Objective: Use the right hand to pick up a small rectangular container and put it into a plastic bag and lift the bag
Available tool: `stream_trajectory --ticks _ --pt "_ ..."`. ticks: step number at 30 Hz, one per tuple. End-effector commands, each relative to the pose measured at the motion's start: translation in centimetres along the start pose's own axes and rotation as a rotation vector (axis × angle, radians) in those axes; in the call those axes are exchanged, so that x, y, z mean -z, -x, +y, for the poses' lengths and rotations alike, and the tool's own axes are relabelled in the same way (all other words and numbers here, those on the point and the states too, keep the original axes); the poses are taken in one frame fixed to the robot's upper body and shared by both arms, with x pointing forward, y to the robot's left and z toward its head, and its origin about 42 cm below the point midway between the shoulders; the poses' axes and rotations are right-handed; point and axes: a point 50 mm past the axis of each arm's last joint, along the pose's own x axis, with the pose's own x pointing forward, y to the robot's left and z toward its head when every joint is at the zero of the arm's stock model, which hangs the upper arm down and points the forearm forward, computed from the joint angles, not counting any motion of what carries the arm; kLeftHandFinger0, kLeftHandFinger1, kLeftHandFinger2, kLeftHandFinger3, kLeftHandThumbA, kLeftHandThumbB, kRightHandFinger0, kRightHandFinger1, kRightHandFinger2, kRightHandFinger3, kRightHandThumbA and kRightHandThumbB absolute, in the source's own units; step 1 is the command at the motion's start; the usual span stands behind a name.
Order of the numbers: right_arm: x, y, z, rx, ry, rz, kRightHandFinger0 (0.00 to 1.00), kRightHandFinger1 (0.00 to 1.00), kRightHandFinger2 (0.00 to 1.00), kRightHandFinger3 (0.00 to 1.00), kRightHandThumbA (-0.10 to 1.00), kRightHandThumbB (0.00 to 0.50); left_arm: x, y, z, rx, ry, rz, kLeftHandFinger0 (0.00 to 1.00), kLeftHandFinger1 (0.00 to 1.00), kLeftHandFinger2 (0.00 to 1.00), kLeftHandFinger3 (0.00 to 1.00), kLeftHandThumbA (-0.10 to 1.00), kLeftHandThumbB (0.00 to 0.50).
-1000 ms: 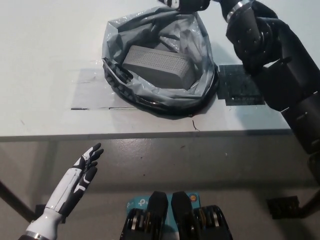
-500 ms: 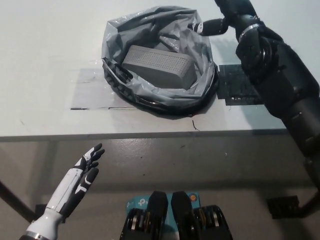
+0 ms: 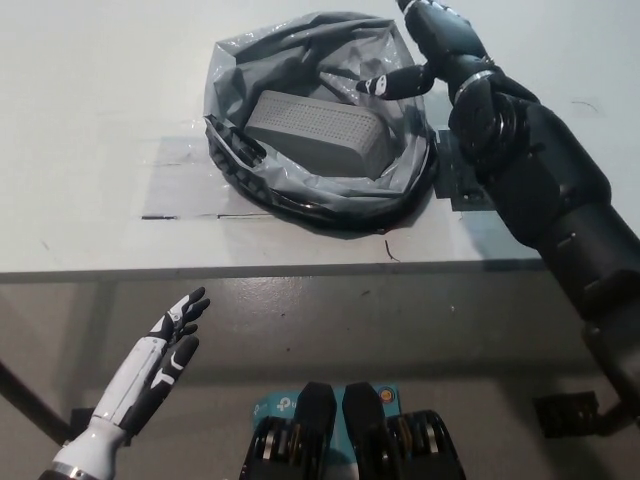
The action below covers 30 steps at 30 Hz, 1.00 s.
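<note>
A grey rectangular container (image 3: 317,130) lies inside the open grey plastic bag (image 3: 320,190) on the white table (image 3: 90,120). My black right hand (image 3: 432,48) hovers at the bag's far right rim, fingers spread and holding nothing, with one finger pointing in over the bag's opening. Its black arm runs down the right side of the view. My white left hand (image 3: 160,365) rests low at the lower left, below the table's front edge, with its fingers apart and empty.
A dark square pad (image 3: 452,180) lies on the table right of the bag, partly under my right arm. A sheet of clear film (image 3: 180,180) lies flat left of the bag. The table's front edge (image 3: 250,270) crosses the middle of the view.
My right hand has come down and toward me from the top edge to the bag's right rim, its thumb now fully in view. The bag, container and left hand have not moved.
</note>
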Motion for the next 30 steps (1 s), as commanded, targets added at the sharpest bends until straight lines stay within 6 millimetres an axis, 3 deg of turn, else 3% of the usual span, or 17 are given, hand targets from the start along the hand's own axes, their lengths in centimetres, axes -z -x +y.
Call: stream_trajectory --ticks 1,11,12,15,21,30 --pt "-2.0 -0.8 -1.8 0.016 -0.004 -0.024 1.0 1.0 1.0 1.0 0.93 0.404 -0.9 -0.1 0.8 0.016 -0.045 -0.053 0.98 1.0 1.0 1.0 1.0 0.207" --pt "-0.6 -0.7 -1.7 0.012 0.071 0.034 1.0 1.0 1.0 1.0 0.91 0.387 -0.7 -0.1 0.8 0.019 -0.04 -0.048 0.99 1.0 1.0 1.0 1.0 0.198" --pt "-0.3 -0.8 -1.6 0.012 0.079 0.043 1.0 1.0 1.0 1.0 0.88 0.351 -0.6 0.0 0.7 0.02 -0.037 -0.045 0.99 1.0 1.0 1.0 1.0 0.202" --pt "0.5 -0.7 -1.4 0.026 0.103 0.068 1.0 1.0 1.0 1.0 0.88 0.389 -0.5 0.2 0.6 0.017 -0.04 -0.05 0.97 1.0 1.0 1.0 1.0 0.194" --pt "2.0 -0.6 -1.1 0.018 0.06 0.107 1.0 1.0 1.0 1.0 0.85 0.381 -0.4 0.3 0.4 0.016 -0.043 -0.046 0.96 1.0 1.0 1.0 1.0 0.198" --pt "2.7 -0.5 -0.5 0.013 0.013 0.137 1.0 1.0 1.0 1.0 0.79 0.369 -0.4 0.3 0.4 0.019 -0.053 -0.052 0.94 1.0 1.0 1.0 1.0 0.182"
